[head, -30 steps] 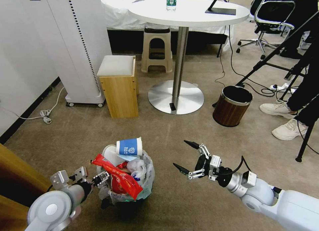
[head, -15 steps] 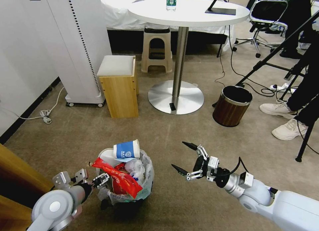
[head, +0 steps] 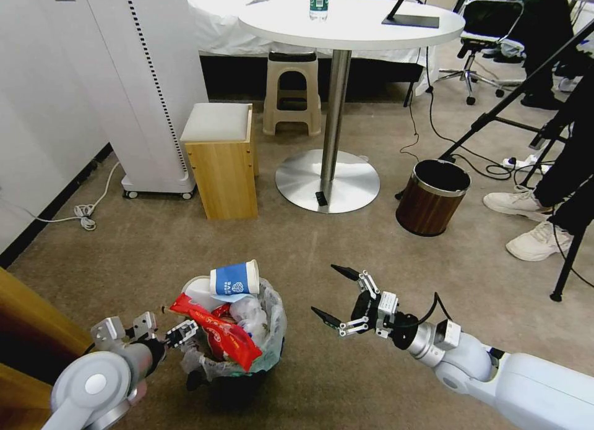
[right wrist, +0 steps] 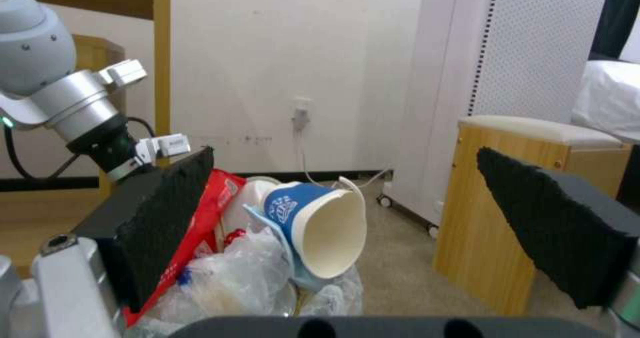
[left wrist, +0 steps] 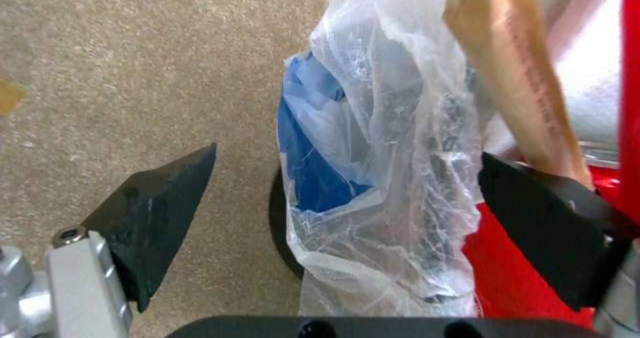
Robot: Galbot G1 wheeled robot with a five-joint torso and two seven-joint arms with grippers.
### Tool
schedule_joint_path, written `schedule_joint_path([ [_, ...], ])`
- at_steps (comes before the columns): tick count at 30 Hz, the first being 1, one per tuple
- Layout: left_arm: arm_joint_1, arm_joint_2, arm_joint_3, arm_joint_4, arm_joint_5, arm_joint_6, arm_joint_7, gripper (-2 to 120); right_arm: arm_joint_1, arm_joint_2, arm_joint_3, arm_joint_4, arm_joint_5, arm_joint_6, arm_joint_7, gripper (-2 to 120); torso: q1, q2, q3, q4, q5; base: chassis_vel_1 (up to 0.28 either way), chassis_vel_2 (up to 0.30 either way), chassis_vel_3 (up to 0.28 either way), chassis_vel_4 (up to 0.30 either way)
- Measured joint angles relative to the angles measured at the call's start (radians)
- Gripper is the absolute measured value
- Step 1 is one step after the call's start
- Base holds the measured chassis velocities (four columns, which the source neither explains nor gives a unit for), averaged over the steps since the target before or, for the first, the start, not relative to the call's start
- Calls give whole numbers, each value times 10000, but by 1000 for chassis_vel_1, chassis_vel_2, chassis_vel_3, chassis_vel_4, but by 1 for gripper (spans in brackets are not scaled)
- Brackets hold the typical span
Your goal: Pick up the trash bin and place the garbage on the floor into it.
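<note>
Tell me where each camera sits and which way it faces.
Head view: high on the robot, looking down at the floor; both arms show.
Left wrist view: looks past open jaws straddling the bin rim.
Right wrist view: faces the bin sideways; own jaws open, left gripper beyond.
All share the cup or bin.

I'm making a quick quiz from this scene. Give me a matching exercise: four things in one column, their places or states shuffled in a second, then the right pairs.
1. blue paper cup
2. left gripper
3. right gripper
4. green bottle

A. open, empty, beside the trash bin
B. on the round white table
C. at the bin's bag rim
D. lying atop the heaped garbage

Pairs: 1-D, 2-C, 3-A, 4-B
</note>
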Motion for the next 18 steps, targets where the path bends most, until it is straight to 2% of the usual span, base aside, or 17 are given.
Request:
schedule_joint_path([
  [10, 278, -201, -216, -215, 90, 208, -736, 100, 97, 118, -168, -29, -93, 0, 1, 100, 0, 0, 0, 0, -1, 0, 0, 0, 0],
  [18, 544, -264, -576, -550, 117, 221, -928, 100, 181, 219, -300, -107, -163, 0, 1, 100, 0, 0, 0, 0, 0, 0, 0, 0, 0],
])
